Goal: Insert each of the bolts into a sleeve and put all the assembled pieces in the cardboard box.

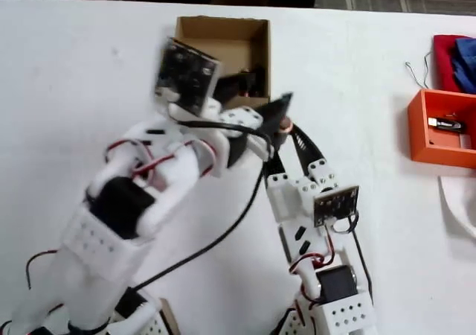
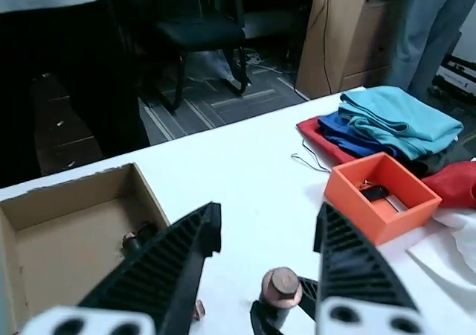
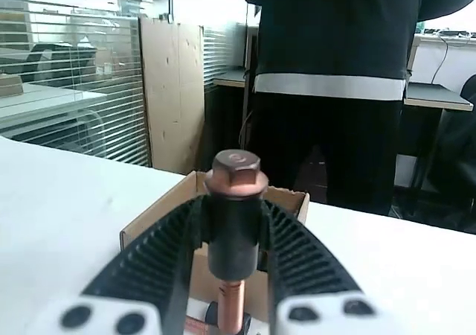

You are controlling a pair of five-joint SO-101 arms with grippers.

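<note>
Over the white surface (image 1: 74, 89), just beside the cardboard box (image 1: 223, 30), we are mid-delivery.
Our left tool (image 2: 268, 223) gapes wide near the box, empty; our right tool (image 3: 234, 208) clamps the smooth black sleeve (image 3: 232, 238), its copper hex-headed bolt (image 3: 236, 173) seated on top. We judge it rigid, small but dense, slippery; hold the sleeve's middle, since the bolt may slide free.

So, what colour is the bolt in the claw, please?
The bolt is copper, clearest in the right wrist view.
</note>
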